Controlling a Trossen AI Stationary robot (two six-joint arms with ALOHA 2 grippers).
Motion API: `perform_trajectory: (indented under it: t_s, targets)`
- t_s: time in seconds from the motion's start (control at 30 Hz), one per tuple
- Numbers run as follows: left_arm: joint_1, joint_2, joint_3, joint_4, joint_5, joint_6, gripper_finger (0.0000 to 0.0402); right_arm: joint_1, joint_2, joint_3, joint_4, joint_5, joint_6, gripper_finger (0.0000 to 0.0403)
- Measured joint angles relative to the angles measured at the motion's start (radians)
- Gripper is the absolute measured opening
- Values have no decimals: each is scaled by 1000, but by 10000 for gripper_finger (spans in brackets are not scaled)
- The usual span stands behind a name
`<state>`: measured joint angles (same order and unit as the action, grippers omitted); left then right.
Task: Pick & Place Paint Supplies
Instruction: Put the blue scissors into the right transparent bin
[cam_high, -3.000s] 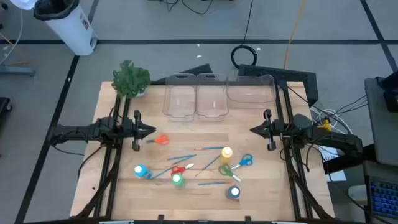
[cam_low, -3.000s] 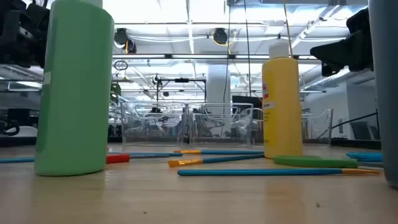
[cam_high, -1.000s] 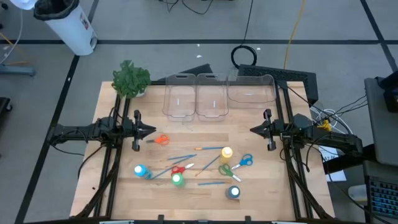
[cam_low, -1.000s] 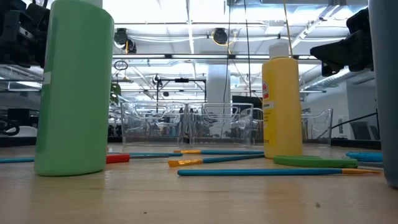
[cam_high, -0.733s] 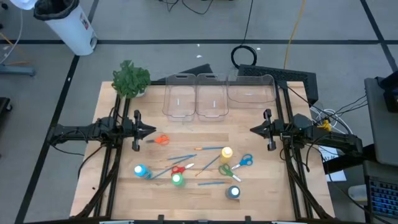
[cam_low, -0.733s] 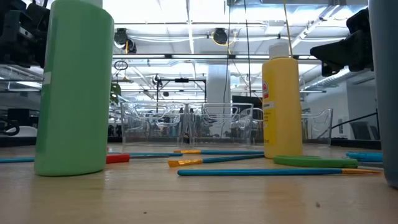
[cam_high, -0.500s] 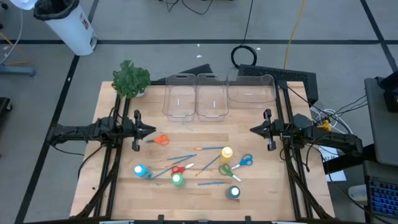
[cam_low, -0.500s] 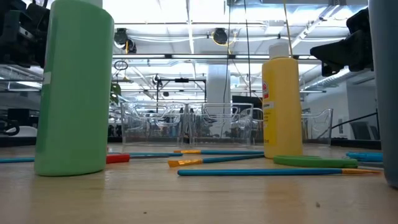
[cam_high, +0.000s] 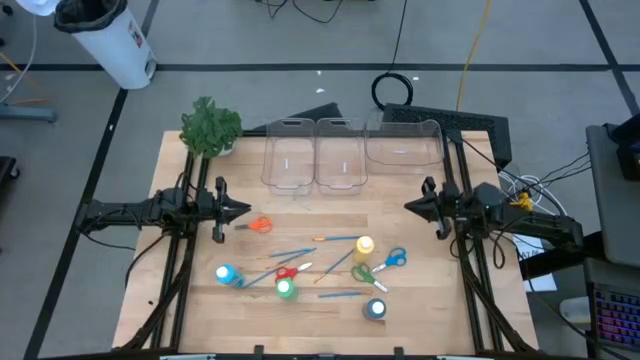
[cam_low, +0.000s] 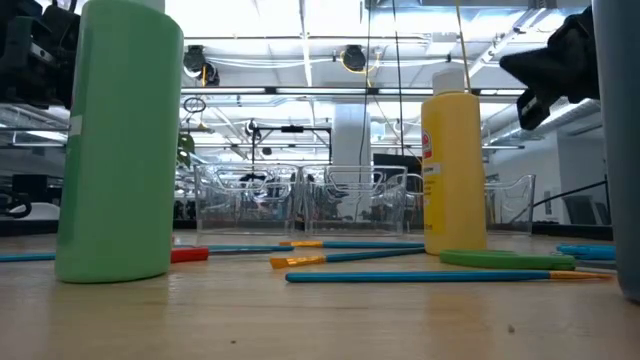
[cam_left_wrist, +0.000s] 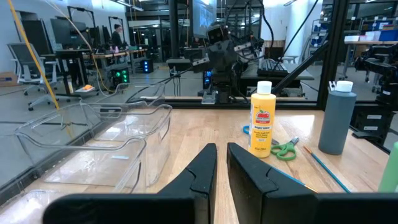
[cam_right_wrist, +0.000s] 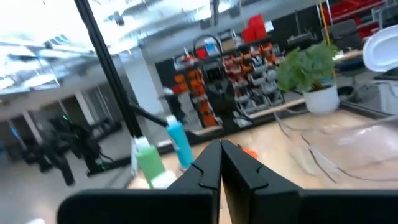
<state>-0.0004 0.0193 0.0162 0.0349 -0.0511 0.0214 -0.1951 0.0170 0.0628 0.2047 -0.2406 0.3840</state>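
While the left gripper (cam_high: 243, 211) hangs where it did a moment ago near the table's (cam_high: 420, 320) left edge, the right gripper (cam_high: 411, 208) has risen slightly and turned near the right edge, and its wrist view has swung to look across the table. That suggests the right arm is only starting off, so no picking has begun. The right gripper's fingers are clenched together on nothing; the left gripper's fingers stand a narrow slit apart, also empty.

All the supplies lie loose on the front half of the table, none moved: the orange scissors (cam_high: 259, 226) just in front of the left gripper, the blue bottle (cam_high: 226, 273) toward the front left, the green bottle (cam_high: 286, 289) and red scissors (cam_high: 286, 272) beside it, the yellow bottle (cam_high: 364, 245) near the middle, the green scissors (cam_high: 362, 272) and blue scissors (cam_high: 395, 259) to its right, the dark bottle (cam_high: 376, 309) nearest the front edge, with brushes (cam_high: 290, 254) scattered among them.

Three clear bins (cam_high: 352, 152) stand in a row along the back edge (the plant (cam_high: 210, 127) sits at the back left corner). All three look empty.
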Motion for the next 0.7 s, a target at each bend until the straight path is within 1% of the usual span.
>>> perform_trajectory:
  t_s: [0.17,0.23,0.37,0.5,0.6,0.7]
  targets:
    - [0,0,0,0,0,0,47,0,0,0,-2,1,117,0]
    - [0,0,0,0,0,0,47,0,0,0,1,4,126,0]
    - [0,0,0,0,0,0,47,0,1,0,4,41,23,0]
    - [0,0,0,0,0,0,47,0,15,0,0,152,-97,0]
    - [0,0,0,0,0,0,47,0,45,-17,27,165,-151,0]
    - [0,0,0,0,0,0,47,0,97,-51,134,165,-180,3]
